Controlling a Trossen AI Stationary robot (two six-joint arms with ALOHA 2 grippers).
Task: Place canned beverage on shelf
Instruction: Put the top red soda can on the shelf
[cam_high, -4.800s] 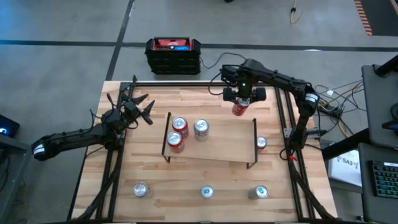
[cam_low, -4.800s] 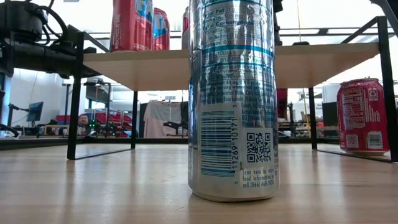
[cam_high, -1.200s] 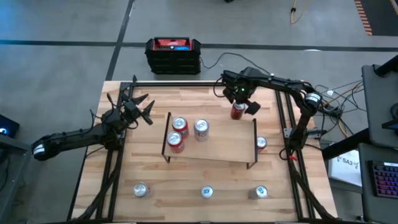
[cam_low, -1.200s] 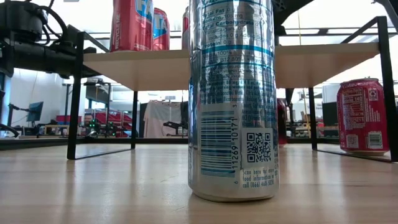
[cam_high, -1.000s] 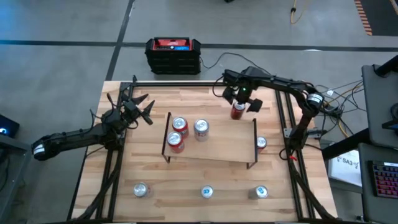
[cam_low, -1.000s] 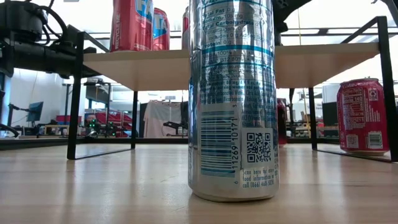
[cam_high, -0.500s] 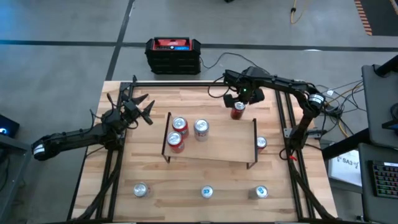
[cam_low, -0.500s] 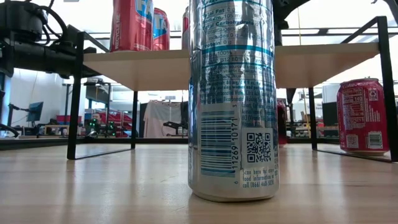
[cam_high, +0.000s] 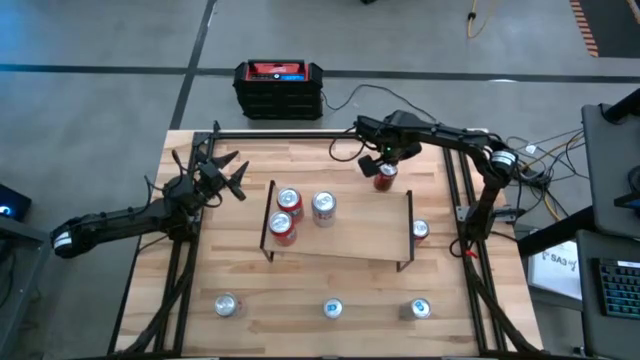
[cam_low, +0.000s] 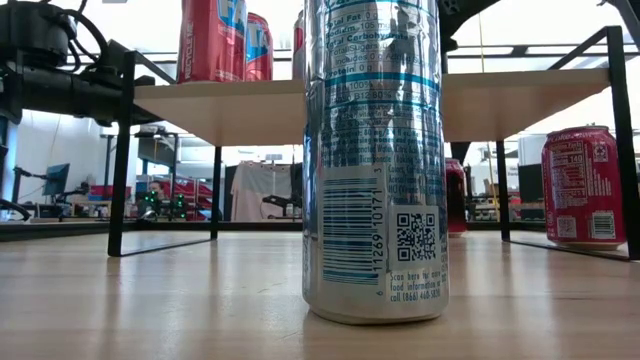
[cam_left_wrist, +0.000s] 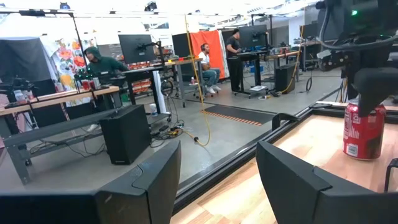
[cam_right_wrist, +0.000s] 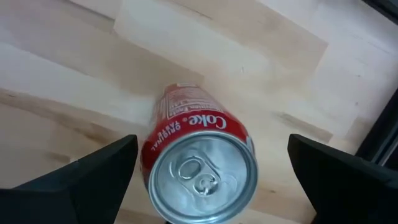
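Right gripper (cam_high: 385, 160) poised above a red Coke can (cam_high: 384, 177), fingers spread wide, nothing held.

Directly beneath it the can stands upright on the tabletop (cam_high: 300, 290), just beyond the shelf (cam_high: 350, 232)'s far edge. A descent slightly off-centre could let 1 finger clip the rim and tip the can. Farther out, the shelf carries 3 cans: 2 red (cam_high: 283, 226), 1 silver (cam_high: 324, 206). Well away, the left gripper (cam_high: 228, 172) waits half-open and empty.

silver can (cam_low: 375, 160) upright, nearest | shelf (cam_low: 230, 105) behind; red cans (cam_low: 225, 40) on top | red can (cam_low: 583, 185) on table
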